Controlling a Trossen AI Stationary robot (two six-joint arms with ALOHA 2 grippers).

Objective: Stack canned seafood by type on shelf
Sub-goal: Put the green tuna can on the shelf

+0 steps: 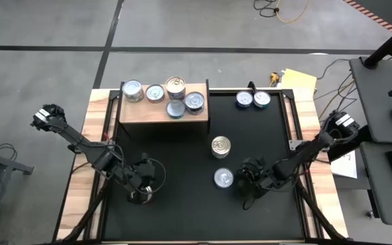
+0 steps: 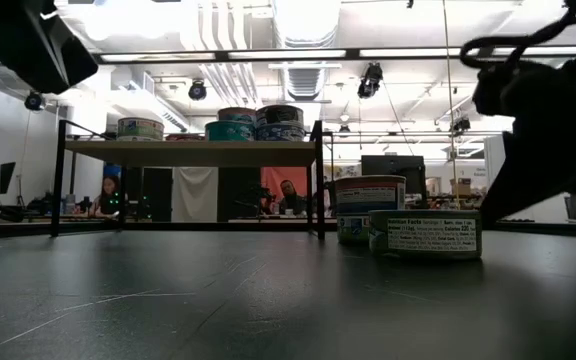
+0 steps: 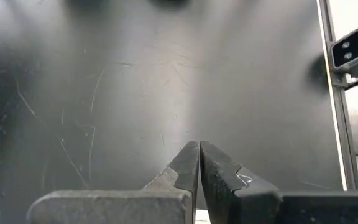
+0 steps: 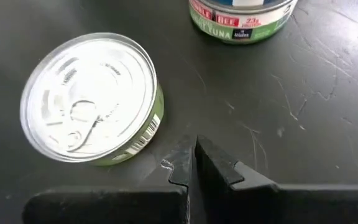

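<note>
The light-brown shelf (image 1: 148,112) stands at the table's far side and carries several tins (image 1: 155,92), one with a gold top (image 1: 175,86) stacked on another; the low view shows them on the shelf top (image 2: 193,151). On the black table sit a gold-topped tin (image 1: 221,146) and, nearer, a silver-topped tin with a green label (image 1: 224,177) (image 4: 89,96). My right gripper (image 1: 242,179) (image 4: 193,149) is shut, low over the table just right of that silver tin, not touching it. My left gripper (image 1: 143,195) (image 3: 199,149) is shut above bare table at the near left.
Two more tins (image 1: 244,100) (image 1: 261,99) stand on the table at the far right, beside the shelf. A small camera (image 3: 353,50) sits at the table's edge. The silver-topped tin stands between the two grippers.
</note>
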